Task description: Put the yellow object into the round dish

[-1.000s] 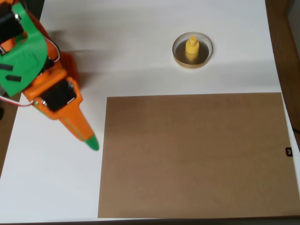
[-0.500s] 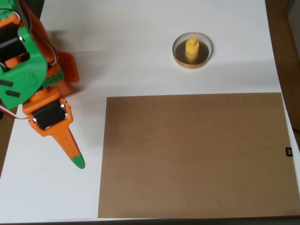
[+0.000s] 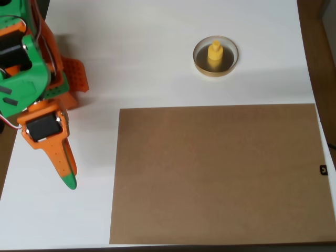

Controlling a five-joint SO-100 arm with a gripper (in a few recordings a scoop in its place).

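Overhead view. The orange, green-tipped gripper (image 3: 68, 178) hangs over the white table (image 3: 147, 63) at the left edge, fingers part open, holding nothing. The yellow object (image 3: 214, 52) stands upright inside the round dish (image 3: 216, 71), well apart from the gripper, up and to the right. A brown board (image 3: 218, 173) lies below the dish.

Even, bright, diffuse light falls on the white bench (image 3: 157, 63), which looks slightly washed out. Soft grey shadows lie beside the orange-and-green plastic arm (image 3: 37, 89) and across the bench's upper part. The picture is mildly soft, without glare or clear edge distortion.
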